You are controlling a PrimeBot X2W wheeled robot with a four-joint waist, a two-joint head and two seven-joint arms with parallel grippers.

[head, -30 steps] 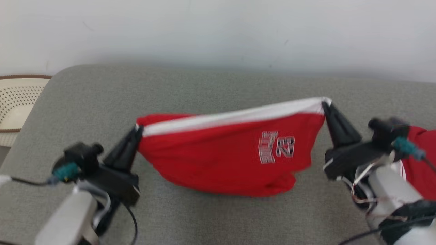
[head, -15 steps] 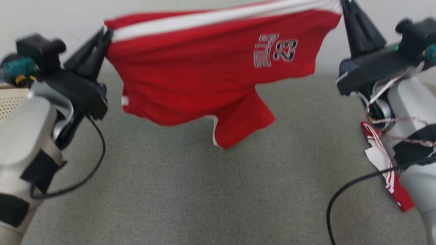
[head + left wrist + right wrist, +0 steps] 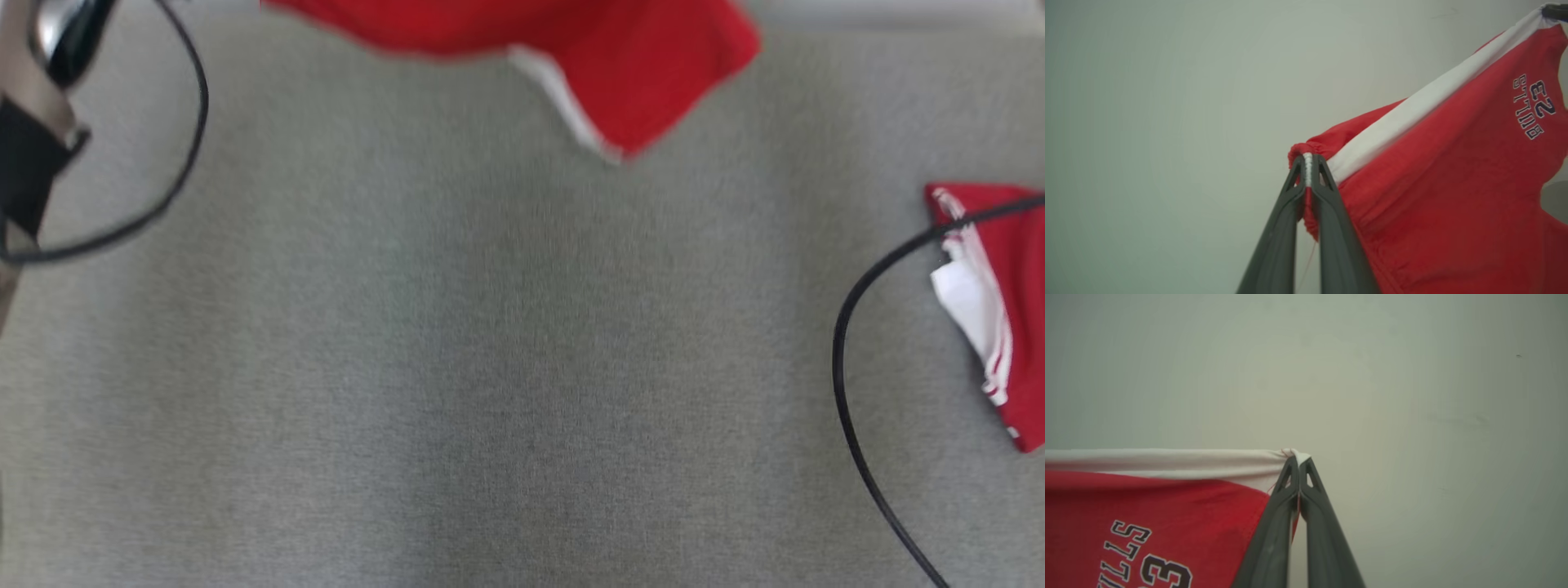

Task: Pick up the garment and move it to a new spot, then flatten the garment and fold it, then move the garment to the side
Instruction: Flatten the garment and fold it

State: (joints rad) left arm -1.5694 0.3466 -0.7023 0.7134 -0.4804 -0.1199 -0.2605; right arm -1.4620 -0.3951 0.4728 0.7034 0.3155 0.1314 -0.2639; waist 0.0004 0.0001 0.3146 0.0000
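Grey fabric surface [image 3: 457, 367] lies below, and the red garment [image 3: 1453, 183] hangs in the air above it, before a pale wall [image 3: 1412, 375]. The left gripper [image 3: 1307, 161] and the right gripper [image 3: 1299, 461] each pinch one end of its white band, jaws closed on the cloth.

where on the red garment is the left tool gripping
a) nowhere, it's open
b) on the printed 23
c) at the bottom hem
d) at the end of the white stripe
d: in the left wrist view the left tool is shut on the garment where its white stripe ends.
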